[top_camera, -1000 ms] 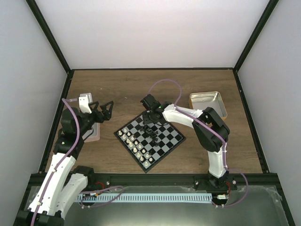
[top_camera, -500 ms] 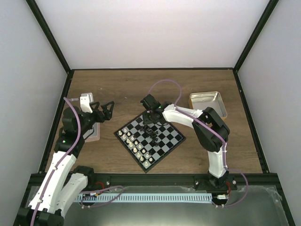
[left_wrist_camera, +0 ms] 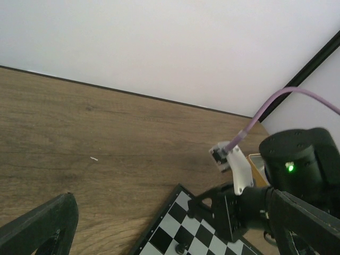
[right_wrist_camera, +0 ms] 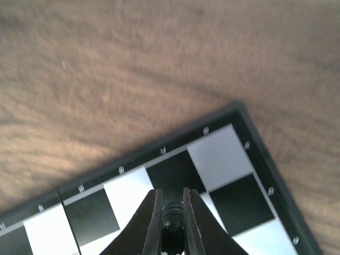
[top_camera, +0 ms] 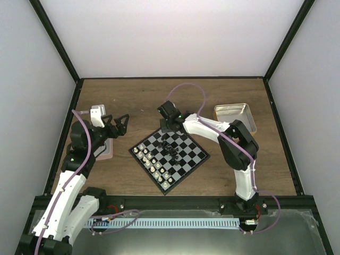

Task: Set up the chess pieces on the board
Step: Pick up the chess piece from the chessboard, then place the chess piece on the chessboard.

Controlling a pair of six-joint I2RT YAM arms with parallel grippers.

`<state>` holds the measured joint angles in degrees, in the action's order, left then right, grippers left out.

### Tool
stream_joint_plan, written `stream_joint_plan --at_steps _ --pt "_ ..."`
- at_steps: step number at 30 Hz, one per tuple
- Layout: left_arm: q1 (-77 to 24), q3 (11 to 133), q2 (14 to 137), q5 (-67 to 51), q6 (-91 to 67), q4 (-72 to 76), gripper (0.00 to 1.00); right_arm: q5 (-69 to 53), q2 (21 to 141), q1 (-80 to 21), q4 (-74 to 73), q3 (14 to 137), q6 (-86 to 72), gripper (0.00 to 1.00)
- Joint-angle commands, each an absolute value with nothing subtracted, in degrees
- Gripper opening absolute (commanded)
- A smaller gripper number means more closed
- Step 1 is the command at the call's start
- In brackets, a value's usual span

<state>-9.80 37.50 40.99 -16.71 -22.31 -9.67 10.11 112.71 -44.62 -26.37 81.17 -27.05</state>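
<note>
My right gripper [right_wrist_camera: 170,197] pinches a tiny black chess piece [right_wrist_camera: 171,219] at the far corner of the black-and-grey checked chessboard [top_camera: 194,154]; my left gripper [top_camera: 120,125] hangs wide open over the brown wooden table [top_camera: 133,101], left of it.

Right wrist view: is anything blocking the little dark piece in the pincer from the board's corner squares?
Nothing visible does. The right pincer is shut on a black chess piece over the corner of the board. The squares that show around that corner are bare, with no other piece between the held one and them.
</note>
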Motion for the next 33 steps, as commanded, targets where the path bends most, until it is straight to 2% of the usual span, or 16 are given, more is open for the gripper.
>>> stream_joint_plan --at_steps 1,7,26,29,33 --pt "-9.5 38.9 40.8 -16.3 -22.1 -9.4 1.00 13.2 114.6 -42.4 -24.2 87.0 -25.9 0.03" --pt "-9.5 38.9 40.7 -15.8 -21.9 -9.7 1.00 13.6 117.8 -40.9 -25.3 90.8 -25.1 0.03" --pt "-9.5 38.8 40.8 -16.2 -22.0 -9.8 1.00 9.6 121.5 -39.6 -26.6 90.5 -27.7 0.04" --pt "-9.5 38.8 40.8 -16.2 -22.0 -9.7 1.00 10.2 121.5 -39.6 -27.1 90.7 -27.7 0.08" --pt "-9.5 38.9 40.8 -16.3 -21.9 -9.8 1.00 11.0 120.2 -39.6 -29.0 91.8 -27.9 0.19"
